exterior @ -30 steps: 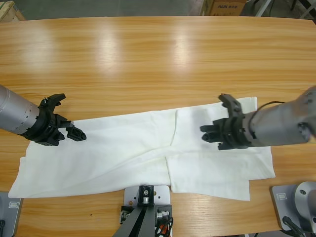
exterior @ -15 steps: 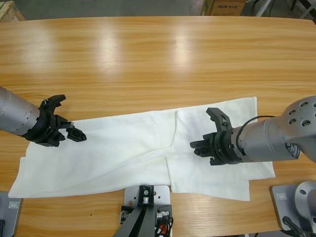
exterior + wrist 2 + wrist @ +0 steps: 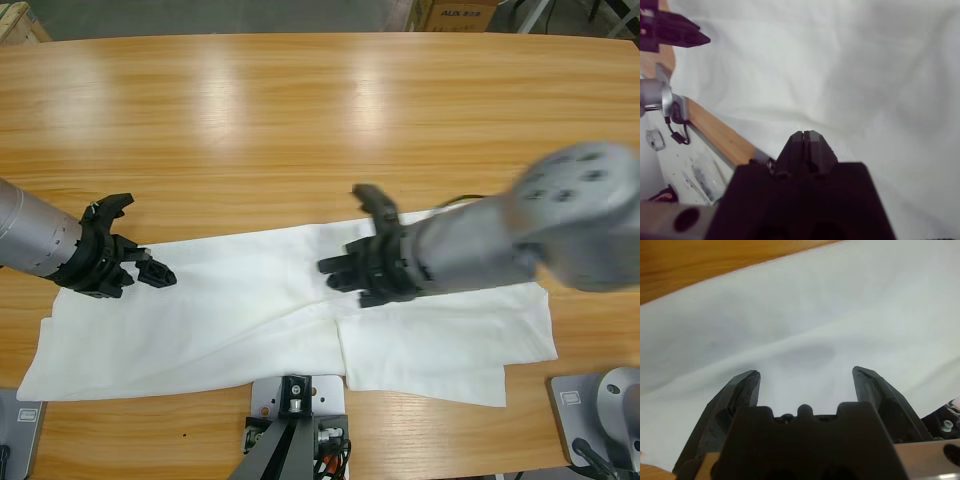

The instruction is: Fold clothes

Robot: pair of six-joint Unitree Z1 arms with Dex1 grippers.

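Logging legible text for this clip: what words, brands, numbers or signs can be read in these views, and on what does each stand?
"AUX": dark print on the cardboard box beyond the table's far edge in the high view; the smaller characters after it are too blurred to read.
T-shirt: no lettering or label shows in any view.
Both wrist views: no text.

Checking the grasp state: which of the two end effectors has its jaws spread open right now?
The left end effector, at the T-shirt's left end, shows a wide gap between its jaws. The right end effector, over the shirt's middle, has its jaws pressed together.
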